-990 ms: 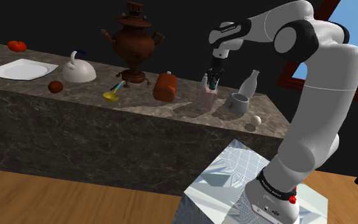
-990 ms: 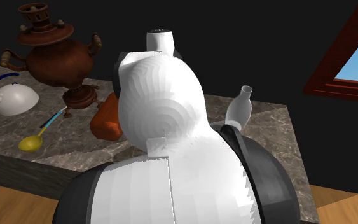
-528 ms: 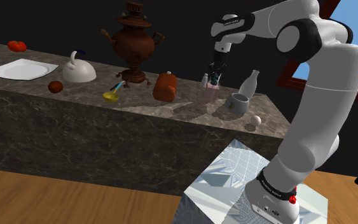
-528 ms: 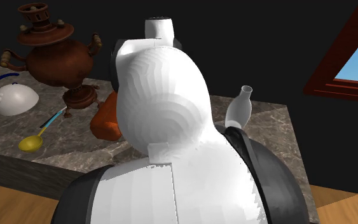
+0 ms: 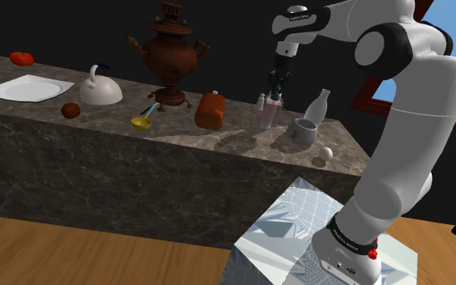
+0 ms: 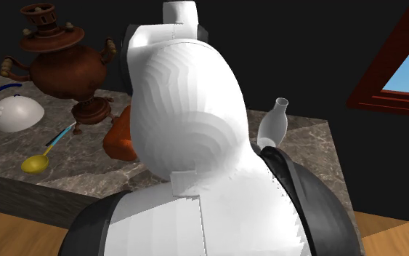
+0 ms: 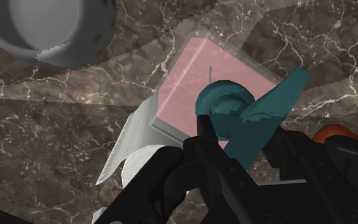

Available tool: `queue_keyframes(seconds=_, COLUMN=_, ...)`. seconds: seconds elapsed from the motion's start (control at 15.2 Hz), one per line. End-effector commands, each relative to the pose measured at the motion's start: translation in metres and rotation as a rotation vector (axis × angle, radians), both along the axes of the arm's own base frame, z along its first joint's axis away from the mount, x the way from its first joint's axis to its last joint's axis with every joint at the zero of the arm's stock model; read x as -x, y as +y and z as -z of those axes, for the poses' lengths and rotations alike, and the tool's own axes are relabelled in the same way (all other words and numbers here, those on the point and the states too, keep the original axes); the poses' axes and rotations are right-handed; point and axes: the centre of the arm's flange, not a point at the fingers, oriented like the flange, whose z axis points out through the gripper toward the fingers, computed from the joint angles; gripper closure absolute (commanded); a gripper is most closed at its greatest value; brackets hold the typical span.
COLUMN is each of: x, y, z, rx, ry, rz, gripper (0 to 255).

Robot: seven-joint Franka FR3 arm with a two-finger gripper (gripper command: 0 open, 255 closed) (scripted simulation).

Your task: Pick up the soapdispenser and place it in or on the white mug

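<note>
The soap dispenser (image 5: 270, 114) has a clear pink body (image 7: 209, 86) and a teal pump (image 7: 225, 108). My gripper (image 5: 278, 84) is shut on the pump head from above, with one black finger (image 7: 204, 130) on each side of it (image 7: 244, 141). The dispenser hangs slightly above the dark marble counter (image 5: 177, 133). The grey-white mug (image 5: 303, 129) stands on the counter just to the shoulder view's right of the dispenser; its open rim (image 7: 44, 28) shows beyond the dispenser.
A white vase (image 5: 319, 105) (image 6: 273, 124) stands behind the mug and a small white ball (image 5: 326, 153) lies near the counter's front edge. An orange object (image 5: 210, 111), a brown samovar (image 5: 169, 53), a yellow spoon (image 5: 141, 122) and a white kettle (image 5: 100, 90) lie further left.
The gripper has risen with the soap dispenser held in it, lifting it off the counter and shifting slightly toward the mug.
</note>
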Motion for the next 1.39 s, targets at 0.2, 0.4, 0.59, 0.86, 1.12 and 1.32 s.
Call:
queue_keyframes(seconds=0.2, x=0.001, y=0.0, z=-0.027, rx=0.0, ry=0.0, rz=0.0, gripper=255)
queue_keyframes(seconds=0.4, x=0.001, y=0.0, z=-0.042, rx=0.0, ry=0.0, rz=0.0, gripper=255)
queue_keyframes(seconds=0.59, x=0.001, y=0.0, z=-0.058, rx=0.0, ry=0.0, rz=0.0, gripper=255)
queue_keyframes(seconds=0.86, x=0.001, y=0.0, z=-0.079, rx=0.0, ry=0.0, rz=0.0, gripper=255)
queue_keyframes(seconds=1.12, x=0.018, y=-0.018, z=-0.095, rx=0.0, ry=0.0, rz=0.0, gripper=255)
queue_keyframes(seconds=1.32, x=0.044, y=-0.046, z=-0.106, rx=0.0, ry=0.0, rz=0.0, gripper=255)
